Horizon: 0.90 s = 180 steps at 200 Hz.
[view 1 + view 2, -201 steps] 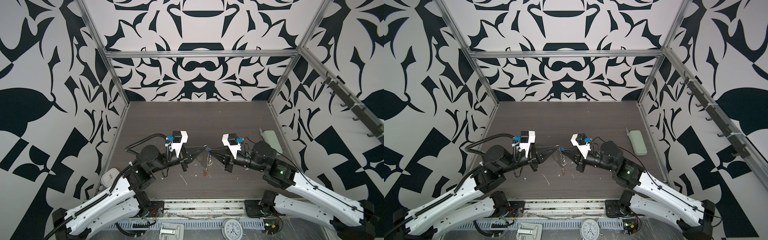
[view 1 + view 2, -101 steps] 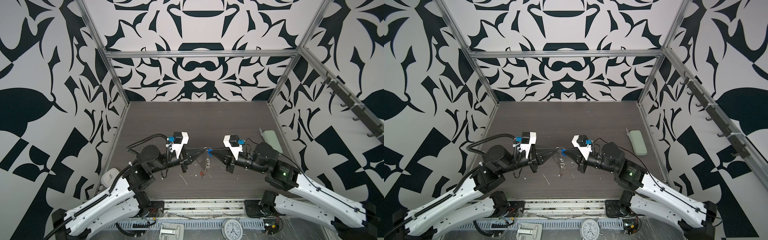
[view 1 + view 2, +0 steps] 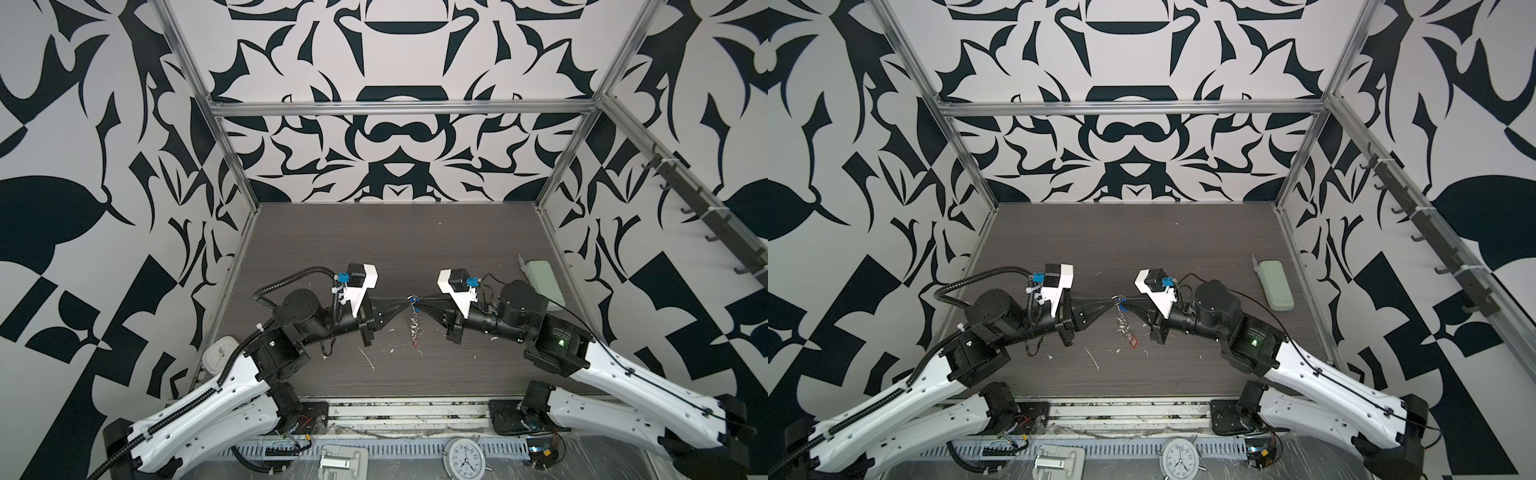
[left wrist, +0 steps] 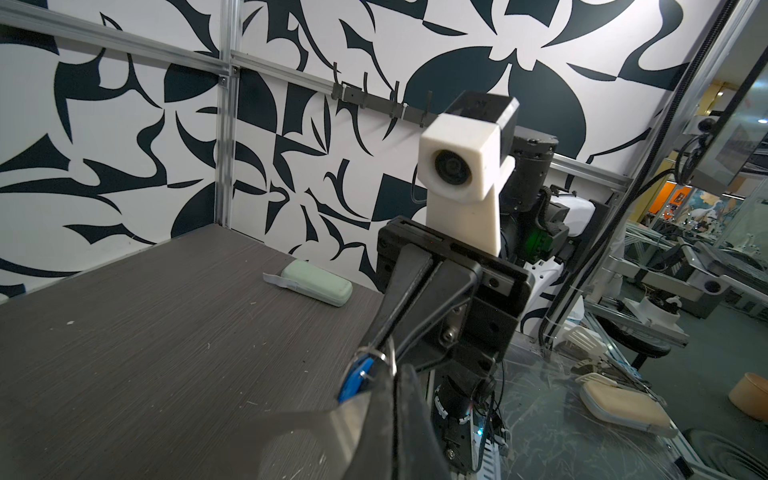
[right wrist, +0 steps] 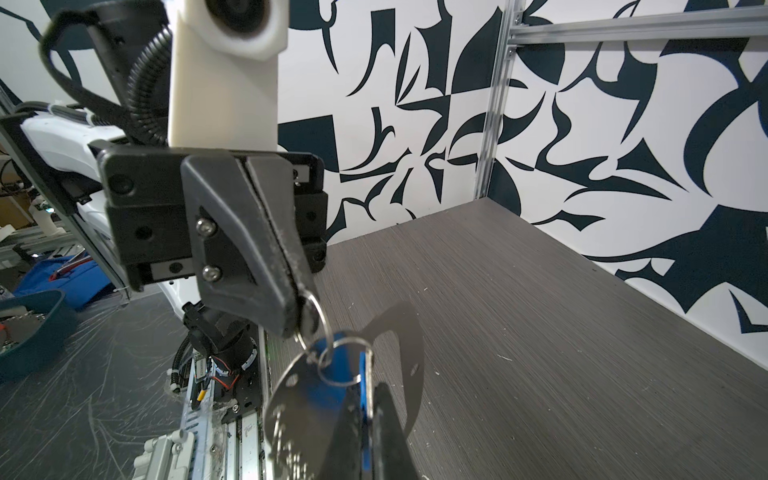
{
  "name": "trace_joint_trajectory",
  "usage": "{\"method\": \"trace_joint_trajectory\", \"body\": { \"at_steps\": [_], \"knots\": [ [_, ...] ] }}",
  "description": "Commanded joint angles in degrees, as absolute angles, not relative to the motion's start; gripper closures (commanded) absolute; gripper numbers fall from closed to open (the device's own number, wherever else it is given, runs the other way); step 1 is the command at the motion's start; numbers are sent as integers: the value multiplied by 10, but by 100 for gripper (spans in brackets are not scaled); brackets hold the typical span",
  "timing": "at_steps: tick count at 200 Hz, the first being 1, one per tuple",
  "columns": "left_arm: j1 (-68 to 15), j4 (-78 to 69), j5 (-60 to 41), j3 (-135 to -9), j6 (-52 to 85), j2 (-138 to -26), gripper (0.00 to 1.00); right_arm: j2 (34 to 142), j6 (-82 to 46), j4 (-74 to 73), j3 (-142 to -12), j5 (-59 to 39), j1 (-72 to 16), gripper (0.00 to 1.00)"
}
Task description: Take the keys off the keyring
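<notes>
Bright, even light; blurred foreground

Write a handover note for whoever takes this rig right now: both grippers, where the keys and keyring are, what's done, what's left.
Left gripper: shut, pinching a ring of the keyring.
Right gripper: shut on the blue-tagged key.
Position: both meet tip to tip above the middle of the table. The chain hangs below them, with the red-tagged key at its lower end.
Done: the set is held up and gripped from both sides. Neither key looks off yet.
Left: work both keys off the rings.
</notes>
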State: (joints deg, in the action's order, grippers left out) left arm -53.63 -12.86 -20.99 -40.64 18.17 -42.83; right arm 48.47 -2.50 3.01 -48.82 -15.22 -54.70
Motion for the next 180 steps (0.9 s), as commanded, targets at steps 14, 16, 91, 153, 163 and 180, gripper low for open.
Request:
{"method": "trace_joint_trajectory", "body": {
  "at_steps": [14, 16, 91, 153, 163, 180],
  "knots": [
    [-542, -160, -289, -407, 204, -416, 100, 489, -7, 34, -514, -68, -539, 100],
    [-542, -160, -290, -407, 205, -415, 100, 488, -6, 34, -515, -67, -539, 100],
    [-542, -129, -316, -418, 226, -414, 100, 482, 33, 83, -553, -24, -540, 100],
    [-542, -68, -297, -431, 218, -409, 100, 484, 59, 132, -600, -26, -539, 100],
    [-542, -54, -295, -435, 214, -410, 100, 488, 63, 144, -610, -30, -539, 100],
    [-542, -31, -294, -444, 209, -413, 100, 497, 71, 162, -625, -37, -539, 100]
  ]
}}
